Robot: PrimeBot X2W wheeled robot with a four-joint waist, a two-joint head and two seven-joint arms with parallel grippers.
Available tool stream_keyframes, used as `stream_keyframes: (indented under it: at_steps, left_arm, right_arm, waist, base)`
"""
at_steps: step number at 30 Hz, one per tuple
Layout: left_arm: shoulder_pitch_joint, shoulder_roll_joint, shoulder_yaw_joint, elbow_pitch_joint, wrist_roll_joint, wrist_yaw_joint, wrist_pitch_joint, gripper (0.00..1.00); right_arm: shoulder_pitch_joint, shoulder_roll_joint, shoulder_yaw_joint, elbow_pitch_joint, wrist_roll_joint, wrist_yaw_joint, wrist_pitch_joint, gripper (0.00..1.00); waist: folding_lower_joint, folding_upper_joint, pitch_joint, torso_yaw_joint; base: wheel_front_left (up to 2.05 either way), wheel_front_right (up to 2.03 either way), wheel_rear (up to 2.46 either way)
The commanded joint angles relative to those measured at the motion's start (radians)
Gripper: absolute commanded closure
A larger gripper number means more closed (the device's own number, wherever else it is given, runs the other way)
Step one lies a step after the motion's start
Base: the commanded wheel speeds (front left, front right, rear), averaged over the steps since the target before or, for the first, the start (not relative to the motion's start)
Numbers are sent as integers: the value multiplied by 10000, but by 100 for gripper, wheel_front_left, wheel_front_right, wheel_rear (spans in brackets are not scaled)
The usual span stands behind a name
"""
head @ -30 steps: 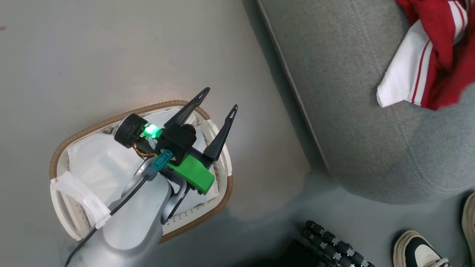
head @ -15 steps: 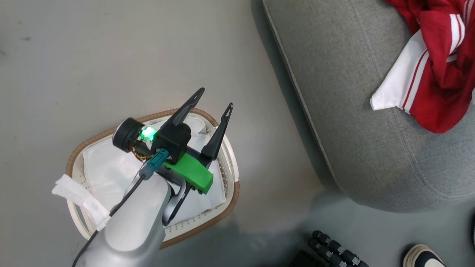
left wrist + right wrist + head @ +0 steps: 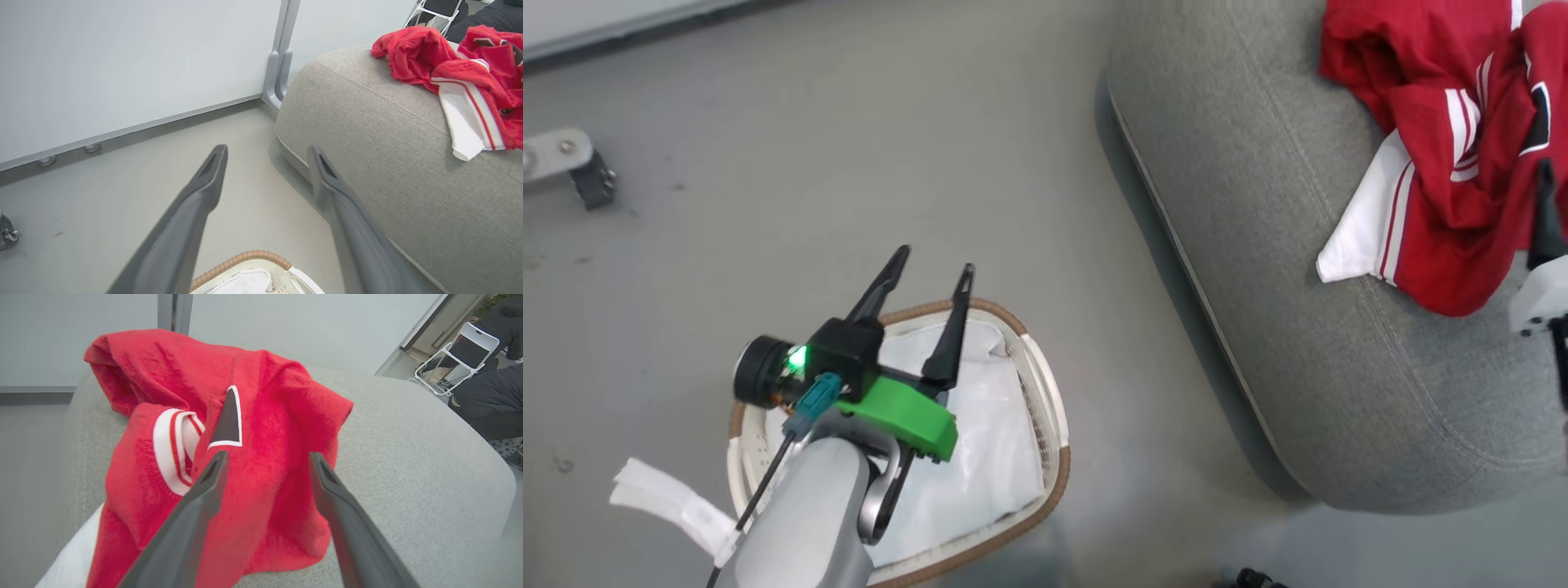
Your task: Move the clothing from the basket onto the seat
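Basket (image 3: 1063,469), lower left of head view: white sheet lining (image 3: 988,457) exposed, no red seen in the uncovered part; rest hidden under the left forearm (image 3: 809,523). Left gripper (image 3: 934,263) poised over the basket's far rim, fingers spread wide, nothing between them.

Further up and right in head view: seat (image 3: 1258,245), grey, large. Clothing (image 3: 1437,196) heaped on it at upper right of frame, red pieces bunched together, white striped trim trailing toward the cushion's near edge, not over it. Right gripper (image 3: 268,456) close over that heap, fingers parted, nothing clamped; contact with the fabric not resolvable from right wrist view.

Judged: transfer essentially done, pending a look at the hidden part of the basket.

Risks:
1. Snag on retreat. Open fingertips close to loose knit; a low or sideways pull-back likely to hook a fold and drag the heap toward the edge.
2. Slide-off. Soft pile, trim lying on the cushion's rounded slope; a small tug perhaps enough to send it to the floor (image 3: 768,204).
3. Left side. Any descent into the basket liable to pinch the lining rather than a garment.

Suggested: raise right arm straight up before turning away.
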Motion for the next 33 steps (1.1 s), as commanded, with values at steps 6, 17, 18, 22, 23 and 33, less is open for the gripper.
stream_keyframes:
  at_steps: [6,17,18,22,23,33]
  left_arm:
    - [853,-172,1114,-323,370,161,-7,0]
    - [1746,-447,3398,-568,696,521,-7,0]
    - [1811,-464,3577,-566,776,528,-7,0]
    - [2138,-502,4133,-511,921,561,-7,0]
    - [2214,-519,4235,-501,957,569,-7,0]
    - [3080,-585,4727,-396,961,367,-6,0]
  right_arm:
    - [683,657,931,-964,951,-14,-23,0]
    - [1201,1677,2367,-2089,1720,-14,-23,0]
    - [1268,1738,2409,-2157,1765,-14,-23,0]
    - [1599,1960,2553,-2399,1696,-14,-23,0]
    - [1698,1987,2542,-2438,1661,-14,-23,0]
    - [2942,2359,2515,-2696,1584,-14,-23,0]
  waist:
    - [1,0,-1189,752]
    - [1,0,-1835,1651]
    - [1,0,-1891,1740]
    - [1,0,-2163,2033]
    - [1,0,-2231,2087]
    - [1,0,-2989,2520]
  base:
    - [0,0,0]
    - [0,0,0]
    - [0,0,0]
    - [0,0,0]
    - [0,0,0]
    - [0,0,0]
